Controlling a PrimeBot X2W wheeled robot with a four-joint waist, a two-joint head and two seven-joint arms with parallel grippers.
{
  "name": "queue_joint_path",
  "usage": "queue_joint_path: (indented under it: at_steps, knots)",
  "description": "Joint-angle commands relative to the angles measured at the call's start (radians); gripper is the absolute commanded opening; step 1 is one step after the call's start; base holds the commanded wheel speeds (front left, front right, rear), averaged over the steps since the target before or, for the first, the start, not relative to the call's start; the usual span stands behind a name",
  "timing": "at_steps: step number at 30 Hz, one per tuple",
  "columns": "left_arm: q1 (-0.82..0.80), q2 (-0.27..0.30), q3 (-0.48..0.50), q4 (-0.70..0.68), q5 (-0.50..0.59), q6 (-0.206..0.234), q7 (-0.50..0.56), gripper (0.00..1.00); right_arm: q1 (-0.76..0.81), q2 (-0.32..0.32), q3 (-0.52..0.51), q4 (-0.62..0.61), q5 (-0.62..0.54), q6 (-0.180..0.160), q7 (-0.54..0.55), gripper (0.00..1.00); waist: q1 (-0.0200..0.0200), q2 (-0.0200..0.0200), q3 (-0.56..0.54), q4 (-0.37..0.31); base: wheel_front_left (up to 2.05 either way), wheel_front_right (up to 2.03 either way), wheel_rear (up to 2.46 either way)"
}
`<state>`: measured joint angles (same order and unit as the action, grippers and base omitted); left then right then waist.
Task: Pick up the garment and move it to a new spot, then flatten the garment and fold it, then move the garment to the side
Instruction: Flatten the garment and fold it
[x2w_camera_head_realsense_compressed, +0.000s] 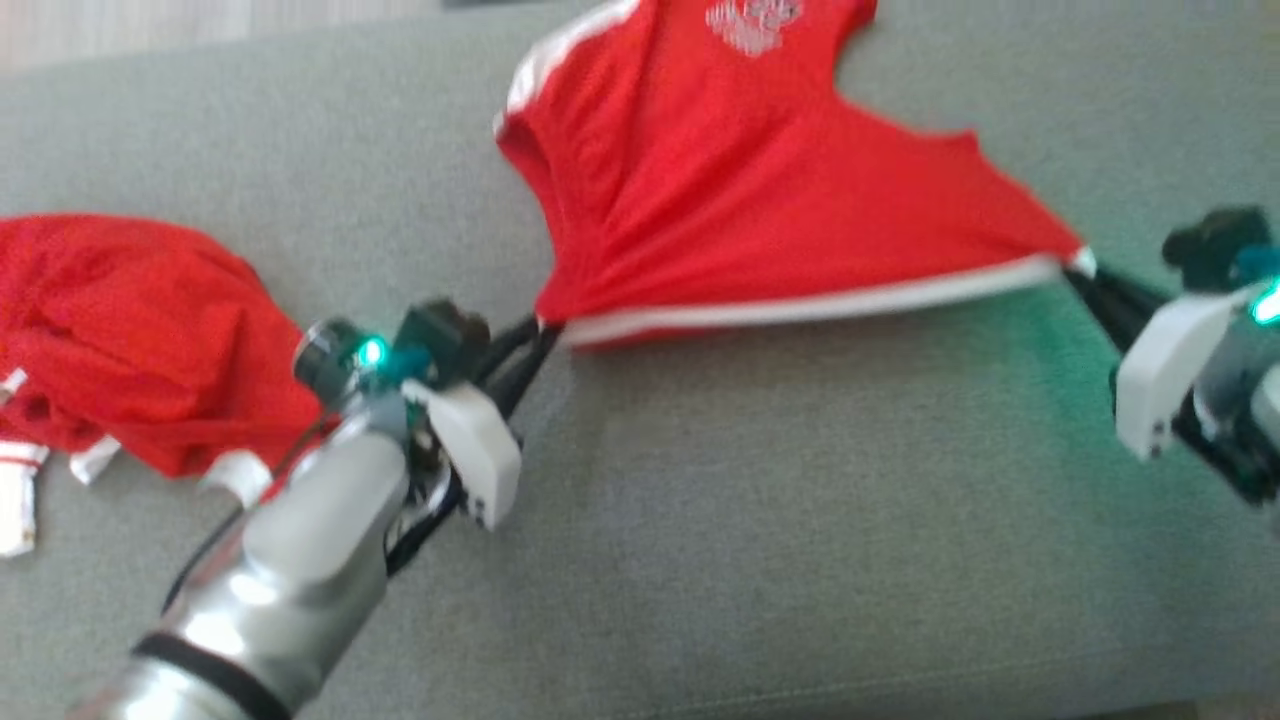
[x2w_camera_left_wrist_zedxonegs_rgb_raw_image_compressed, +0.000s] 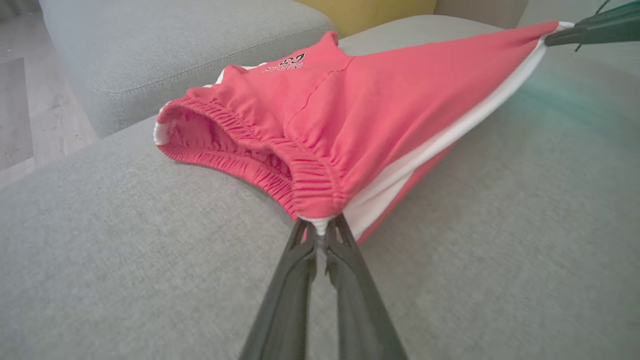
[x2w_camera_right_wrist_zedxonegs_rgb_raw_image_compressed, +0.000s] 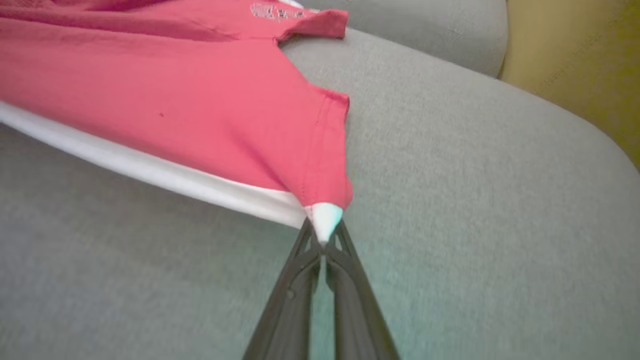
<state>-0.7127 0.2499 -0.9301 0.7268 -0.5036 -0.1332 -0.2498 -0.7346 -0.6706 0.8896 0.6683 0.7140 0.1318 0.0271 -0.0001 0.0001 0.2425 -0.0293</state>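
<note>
The garment (x2w_camera_head_realsense_compressed: 740, 200) is a pair of red shorts with a white side stripe and a printed logo, stretched across the grey sofa cushion (x2w_camera_head_realsense_compressed: 700, 540). My left gripper (x2w_camera_head_realsense_compressed: 545, 328) is shut on the waistband corner, seen up close in the left wrist view as garment (x2w_camera_left_wrist_zedxonegs_rgb_raw_image_compressed: 380, 105) pinched at my left gripper (x2w_camera_left_wrist_zedxonegs_rgb_raw_image_compressed: 320, 232). My right gripper (x2w_camera_head_realsense_compressed: 1078, 268) is shut on the leg-hem corner; the right wrist view shows the white tip of the garment (x2w_camera_right_wrist_zedxonegs_rgb_raw_image_compressed: 200, 110) clamped in my right gripper (x2w_camera_right_wrist_zedxonegs_rgb_raw_image_compressed: 324, 242). The stripe edge runs taut between both grippers.
A second crumpled red garment (x2w_camera_head_realsense_compressed: 130, 330) with white trim lies at the left of the cushion, behind my left arm. Another grey cushion (x2w_camera_left_wrist_zedxonegs_rgb_raw_image_compressed: 190, 45) and a yellow surface (x2w_camera_right_wrist_zedxonegs_rgb_raw_image_compressed: 575, 65) lie beyond. Wooden floor (x2w_camera_left_wrist_zedxonegs_rgb_raw_image_compressed: 30, 110) shows past the sofa's edge.
</note>
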Motion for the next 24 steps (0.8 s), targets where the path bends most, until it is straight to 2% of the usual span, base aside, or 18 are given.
queue_joint_path:
  at_steps: [1,10,14,18,22,24]
  knots:
    - [0.016,0.059,0.028,-0.026,0.006,0.009,-0.012,0.00,0.055,-0.078,0.018,-0.034,0.028,-0.001,0.021,0.00,0.0001,-0.0001,-0.053,-0.014,0.00,0.00,0.00]
    - [0.213,0.096,0.016,-0.170,-0.061,0.023,0.000,0.00,0.234,-0.242,0.082,-0.219,0.159,-0.001,0.123,0.00,0.0001,-0.0001,-0.165,-0.044,0.00,0.00,0.00]
    - [0.297,0.133,0.004,-0.274,-0.081,0.042,0.031,0.00,0.324,-0.331,0.073,-0.335,0.229,-0.001,0.166,0.00,0.0001,-0.0001,-0.196,-0.048,0.00,0.00,0.00]
    - [0.352,0.170,0.002,-0.395,-0.102,0.068,0.069,0.00,0.368,-0.410,0.031,-0.423,0.245,-0.001,0.189,0.00,0.0001,-0.0001,-0.205,-0.049,0.00,0.00,0.00]
    - [0.351,0.193,0.020,-0.461,-0.109,0.098,0.090,0.00,0.374,-0.429,-0.021,-0.443,0.230,-0.001,0.190,0.00,0.0001,-0.0001,-0.192,-0.042,0.00,0.00,0.00]
    - [0.324,0.203,0.036,-0.500,-0.106,0.118,0.109,0.00,0.351,-0.414,-0.080,-0.440,0.186,-0.001,0.192,0.00,0.0001,-0.0001,-0.165,-0.032,0.00,0.00,0.00]
